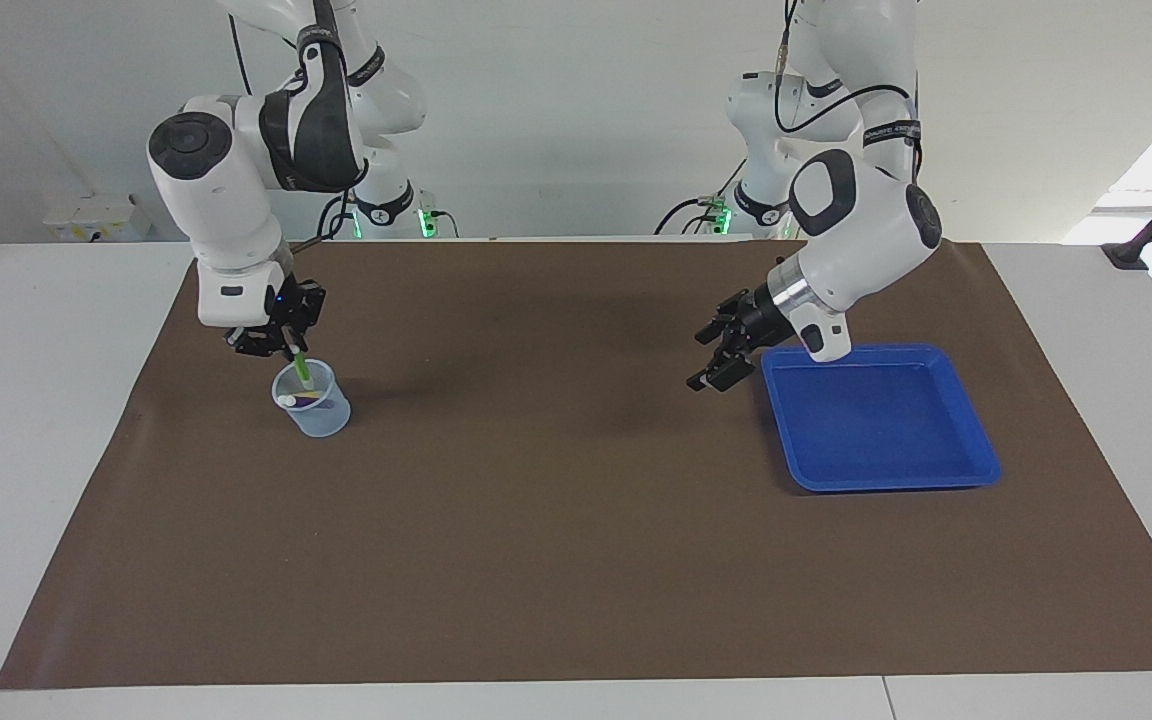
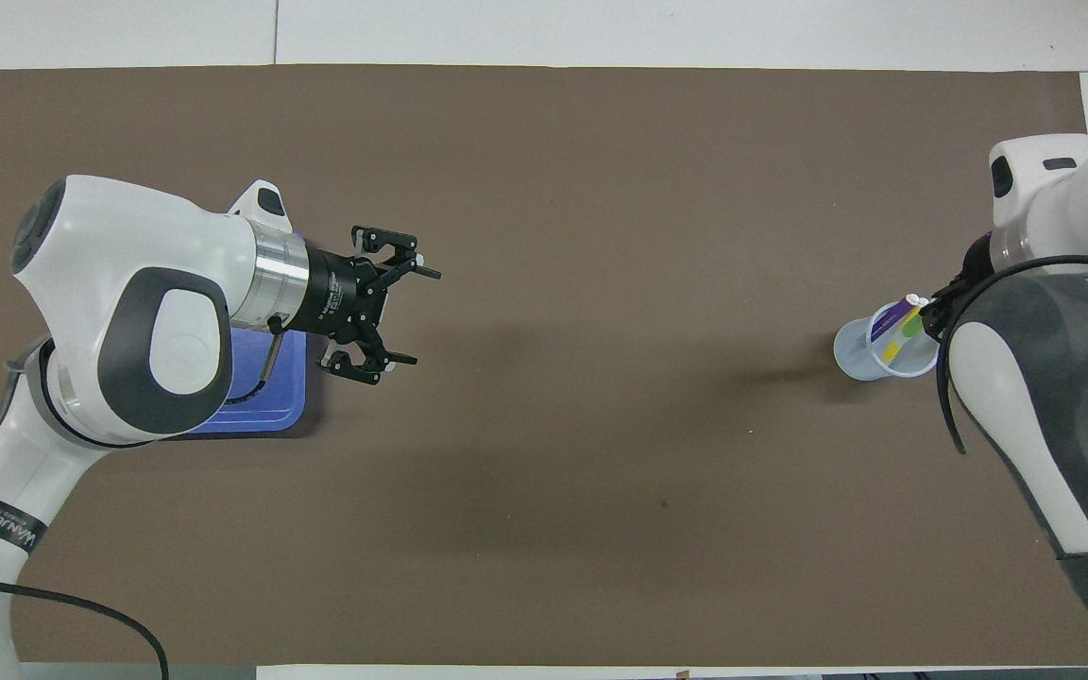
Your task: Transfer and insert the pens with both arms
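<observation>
- My right gripper (image 1: pixel 288 345) hangs just over the clear cup (image 1: pixel 312 400) at the right arm's end of the bench, clenched on the green pen (image 1: pixel 302 370).
- The green pen stands nearly upright, its upper end pinched between my fingertips, its lower end dipped inside the cup's mouth.
- The purple pen (image 2: pixel 887 321) and the yellow pen (image 2: pixel 896 342) already lie slanted in the cup, pale ends toward the rim.
- The cup rests on the brown mat (image 1: pixel 556 520), well apart from the blue tray (image 1: pixel 876 420).
- My left gripper (image 1: pixel 723 352) is spread wide and carries nothing; it hovers over the mat just beside the edge of the blue tray that faces the middle of the bench, touching neither.
- In the overhead view my left gripper's two fingers (image 2: pixel 426 274) stand clearly apart.
</observation>
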Robot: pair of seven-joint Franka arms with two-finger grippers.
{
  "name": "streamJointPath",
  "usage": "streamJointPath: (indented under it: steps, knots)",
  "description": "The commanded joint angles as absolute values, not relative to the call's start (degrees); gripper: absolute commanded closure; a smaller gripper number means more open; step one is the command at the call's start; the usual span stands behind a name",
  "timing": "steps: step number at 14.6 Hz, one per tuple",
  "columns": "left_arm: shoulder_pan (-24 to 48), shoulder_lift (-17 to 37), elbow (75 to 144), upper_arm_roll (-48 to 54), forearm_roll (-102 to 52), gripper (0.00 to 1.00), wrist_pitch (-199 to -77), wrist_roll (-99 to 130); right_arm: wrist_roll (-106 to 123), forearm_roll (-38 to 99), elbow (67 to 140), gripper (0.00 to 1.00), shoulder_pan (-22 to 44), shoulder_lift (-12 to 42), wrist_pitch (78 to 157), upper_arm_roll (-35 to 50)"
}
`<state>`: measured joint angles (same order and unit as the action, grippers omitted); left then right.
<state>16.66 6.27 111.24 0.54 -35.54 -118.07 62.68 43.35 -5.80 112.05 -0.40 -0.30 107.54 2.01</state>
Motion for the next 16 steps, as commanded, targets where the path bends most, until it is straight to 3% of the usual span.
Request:
streamJointPath:
  steps: [1,2,3,7,11,14,16]
  knots:
    - [10.03,6.42,108.47,4.56,-26.41,0.0,-112.26,54.62,44.03,-6.59,115.66,0.47,-1.67,-2.9,109.34,2.81]
    - [9.24,5.98,107.5,4.57,-21.76,0.0,-109.45,49.79,44.03,-6.59,115.4,0.09,-1.67,-2.9,109.42,2.81]
    - [8.45,5.45,106.45,4.4,-18.58,0.0,-106.81,45.13,44.29,-6.59,114.7,0.0,-1.67,-2.64,109.34,2.81]
    - [6.77,3.61,97.32,3.44,-6.53,0.0,-92.67,24.23,42.03,-4.67,109.0,0.0,-0.79,-2.11,106.09,3.86]
    - [7.21,3.95,86.6,1.15,0.42,0.0,-80.54,6.71,24.91,5.76,105.64,0.0,2.54,-2.11,101.43,5.1]
    - [7.29,2.21,84.46,1.14,2.37,0.0,-74.37,1.25,21.45,10.2,105.82,0.0,3.6,-2.2,101.34,5.1]
    - [6.86,-0.16,88.65,1.23,2.29,0.0,-75.05,-2.36,21.36,9.5,105.21,0.0,2.55,-2.28,99.77,4.4]
